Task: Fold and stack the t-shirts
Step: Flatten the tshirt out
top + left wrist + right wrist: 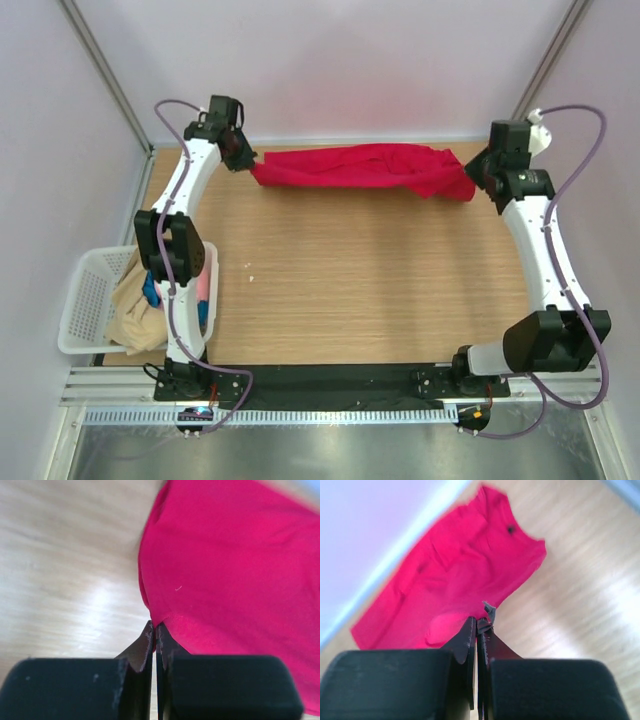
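Top external: red t-shirt (365, 168) along far table (380, 290) edge, basket (88, 300) near-left.

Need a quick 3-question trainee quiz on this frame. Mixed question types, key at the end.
1. True or false: the bright red cloth t-shirt lies inside the white plastic mesh basket.
2. Left gripper and right gripper: which is shut on the t-shirt? A) left only B) right only C) both
3. Fill in: the basket sits at the robot's ____ side.
Key: 1 false, it stretches along the far edge of the wooden table; 2 C; 3 left.
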Tool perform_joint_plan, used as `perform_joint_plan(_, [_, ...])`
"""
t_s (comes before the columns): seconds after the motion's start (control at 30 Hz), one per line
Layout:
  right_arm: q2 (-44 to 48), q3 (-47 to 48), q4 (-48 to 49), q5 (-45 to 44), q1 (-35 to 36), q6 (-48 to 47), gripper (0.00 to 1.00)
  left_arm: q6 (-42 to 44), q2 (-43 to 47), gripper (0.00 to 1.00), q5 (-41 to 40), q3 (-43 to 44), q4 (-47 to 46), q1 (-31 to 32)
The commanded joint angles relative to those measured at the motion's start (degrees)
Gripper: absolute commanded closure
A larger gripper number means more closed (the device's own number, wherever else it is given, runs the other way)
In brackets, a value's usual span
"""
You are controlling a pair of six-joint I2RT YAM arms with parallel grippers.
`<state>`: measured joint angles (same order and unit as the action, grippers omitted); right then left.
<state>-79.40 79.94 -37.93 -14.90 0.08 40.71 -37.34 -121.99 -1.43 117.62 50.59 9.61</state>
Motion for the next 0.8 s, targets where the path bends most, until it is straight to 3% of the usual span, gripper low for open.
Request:
perform_joint_plan(0.0, [-0.9,8.0,0.1,-2.4,-2.6,-4.7,0.99,-0.7,3.6,1.0,1.1,6.7,0.7,-0.4])
perform_joint_plan(0.43, [-6.6,34.6,3.9,-0.1,-5.7,-11.1,0.99,-1.0,9.2,1.0,3.1,18.0,-9.8,-0.7])
perform_joint_plan(0.77, [-3.6,43.8,7.2,2.1,-5.7,-13.4,0.99,-6.2,16.9,1.0,7.6,20.5,-16.2,-0.9])
